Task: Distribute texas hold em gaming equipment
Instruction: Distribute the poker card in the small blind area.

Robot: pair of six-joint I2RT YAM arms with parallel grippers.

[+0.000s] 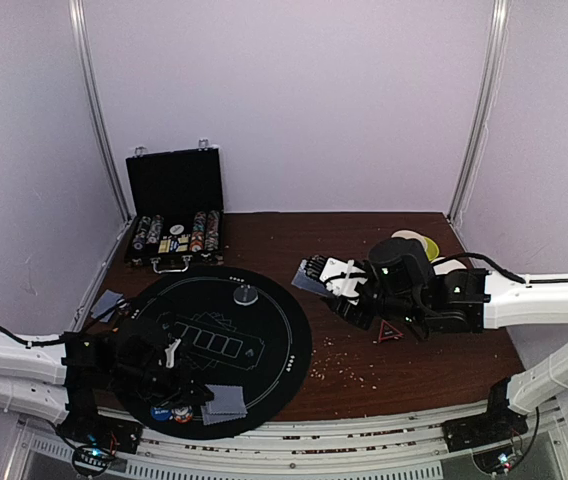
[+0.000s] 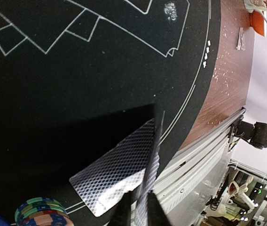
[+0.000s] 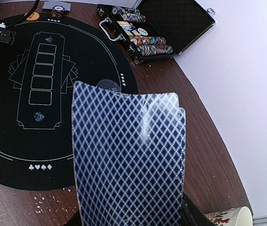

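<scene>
The right jaws are clamped on a small fan of cards (image 1: 332,270); the left jaws are pinched shut on one edge-on card (best judged from the wrist views).

In the top view, the left gripper (image 1: 176,362) hangs over the round black mat (image 1: 274,345) near its 8 o'clock. Laid cards (image 1: 226,403) rest at the mat's 6 o'clock, beside a chip stack (image 1: 179,410). The right gripper (image 1: 356,288) is held off the mat at 3 o'clock.

In the left wrist view, the edge-on card (image 2: 153,157) is seen as a thin, glossy sliver above the laid cards (image 2: 112,179). Ridged, striped chips sit at the frame's 7 o'clock. The card is probably best lowered flat and released squarely, since the matte felt may drag a tilted edge.

In the right wrist view, the fan (image 3: 129,160) is shown as slick, diamond-latticed and slightly bowed. A firm, even pinch is advised so that no card slides out. The hinged case (image 3: 185,19) lies at 1 o'clock.
</scene>
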